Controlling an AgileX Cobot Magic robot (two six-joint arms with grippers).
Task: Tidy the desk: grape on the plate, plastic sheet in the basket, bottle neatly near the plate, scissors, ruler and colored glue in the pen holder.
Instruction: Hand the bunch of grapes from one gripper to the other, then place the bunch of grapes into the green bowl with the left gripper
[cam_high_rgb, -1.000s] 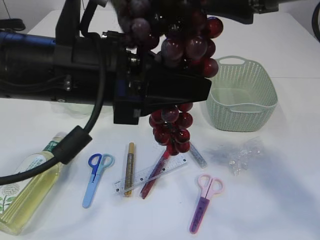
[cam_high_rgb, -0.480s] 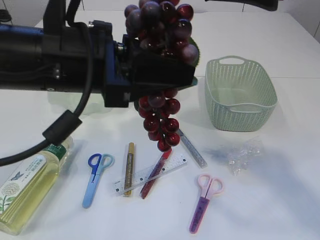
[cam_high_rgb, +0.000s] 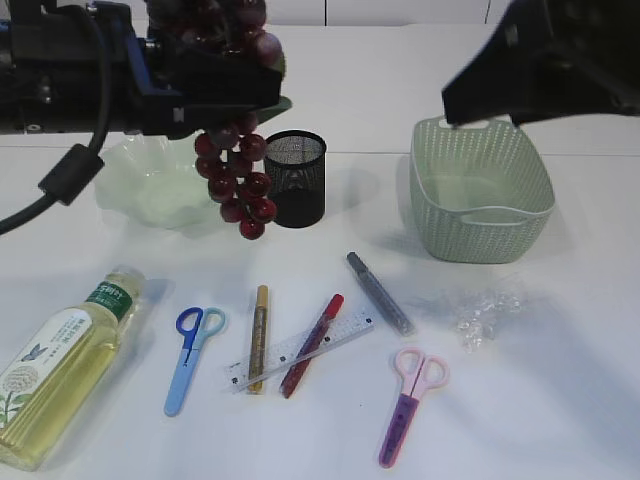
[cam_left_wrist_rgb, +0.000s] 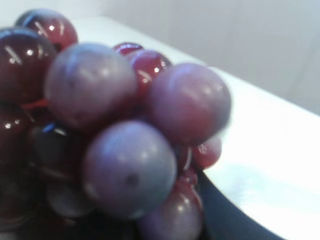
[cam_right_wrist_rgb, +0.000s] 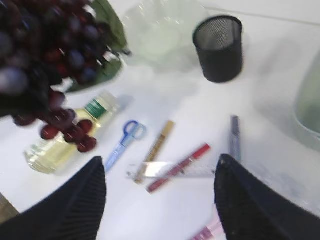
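exterior view shows us on the grape step: our left gripper (cam_high_rgb: 215, 95) is clamped on the grape (cam_high_rgb: 235, 170), which hangs between the plate (cam_high_rgb: 135, 190) and the pen holder (cam_high_rgb: 296, 178). our right gripper (cam_right_wrist_rgb: 160, 200) is spread, empty. next we judge: shift over the plate, lower, release.

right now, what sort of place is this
Likely a lab-style desk setup: a white table with stationery such as blue scissors and a mesh pen holder, worked by robot arms.
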